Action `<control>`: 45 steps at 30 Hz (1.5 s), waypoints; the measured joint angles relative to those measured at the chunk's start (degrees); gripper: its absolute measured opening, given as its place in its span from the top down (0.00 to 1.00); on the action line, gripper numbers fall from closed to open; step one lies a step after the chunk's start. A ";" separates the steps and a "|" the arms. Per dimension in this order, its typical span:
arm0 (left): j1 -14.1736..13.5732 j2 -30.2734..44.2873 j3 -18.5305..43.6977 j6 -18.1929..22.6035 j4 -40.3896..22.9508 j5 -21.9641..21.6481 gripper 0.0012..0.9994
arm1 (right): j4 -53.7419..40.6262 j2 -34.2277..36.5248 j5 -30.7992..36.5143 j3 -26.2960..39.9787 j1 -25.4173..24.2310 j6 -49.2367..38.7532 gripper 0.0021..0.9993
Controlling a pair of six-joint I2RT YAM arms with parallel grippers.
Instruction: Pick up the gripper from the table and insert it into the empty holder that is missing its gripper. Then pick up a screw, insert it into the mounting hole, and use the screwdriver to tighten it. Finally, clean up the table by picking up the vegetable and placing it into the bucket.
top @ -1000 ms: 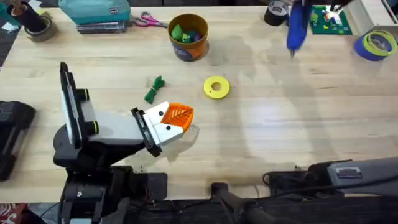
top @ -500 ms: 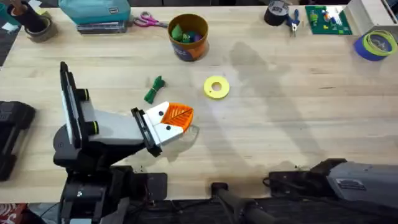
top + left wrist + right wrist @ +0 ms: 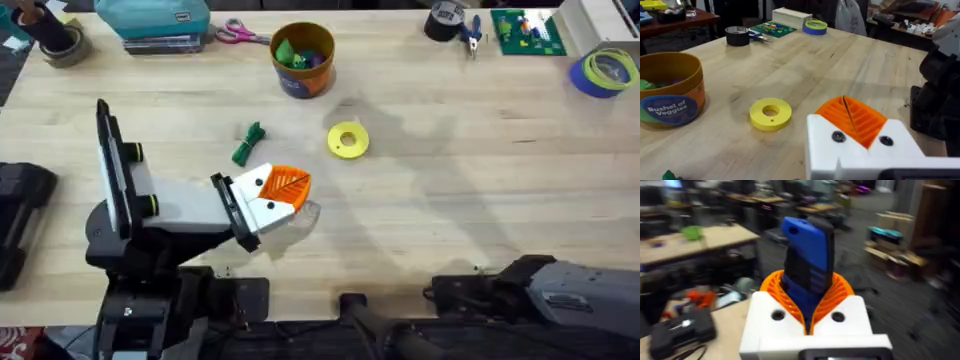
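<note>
A pale wooden desk [image 3: 480,180] seen from above, with two robot arms based at its near edge.

The left claw [image 3: 285,192] rests low over the desk near the middle-left, its white mounts tipped with orange ribbed pads pressed together, nothing between them. In the left wrist view the same claw [image 3: 856,120] shows its orange pads meeting along a thin seam.

The vegetable [image 3: 248,143], a small dark-green leafy toy, lies on the desk just beyond the left claw and slightly to its left, near it but not touching. A flat yellow disc [image 3: 348,140] with a centre hole lies beyond the claw to the right; the vegetable and disc are apart, with the claw's tip pointing to the right of both. In the left wrist view the disc [image 3: 770,113] sits ahead of the claw.

The bucket [image 3: 303,58], brown with a yellow rim, stands farther back, beyond the vegetable, holding green and blue toys. Its label shows in the left wrist view [image 3: 670,90].

The right claw [image 3: 807,302] is clamped on the screwdriver [image 3: 807,265], whose blue body stands upright between the orange pads, with the room behind it. The right arm [image 3: 560,290] lies along the near right edge.
</note>
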 joint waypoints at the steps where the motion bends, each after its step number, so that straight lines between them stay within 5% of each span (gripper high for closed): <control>1: 0.00 0.00 0.00 0.00 0.00 0.00 1.00 | 2.86 -0.09 -2.83 -1.40 -0.35 0.63 0.98; 9: 0.00 -0.02 0.00 0.00 0.00 0.00 1.00 | 23.33 -0.07 -18.98 -12.98 -3.00 9.35 0.98; 19: 0.00 0.00 0.00 0.00 0.00 0.00 1.00 | 42.55 -0.07 -28.50 -23.65 -3.08 19.63 0.98; 45: 0.00 0.00 0.00 0.00 0.00 0.00 1.00 | 50.54 1.26 -41.11 -26.78 6.71 22.16 0.98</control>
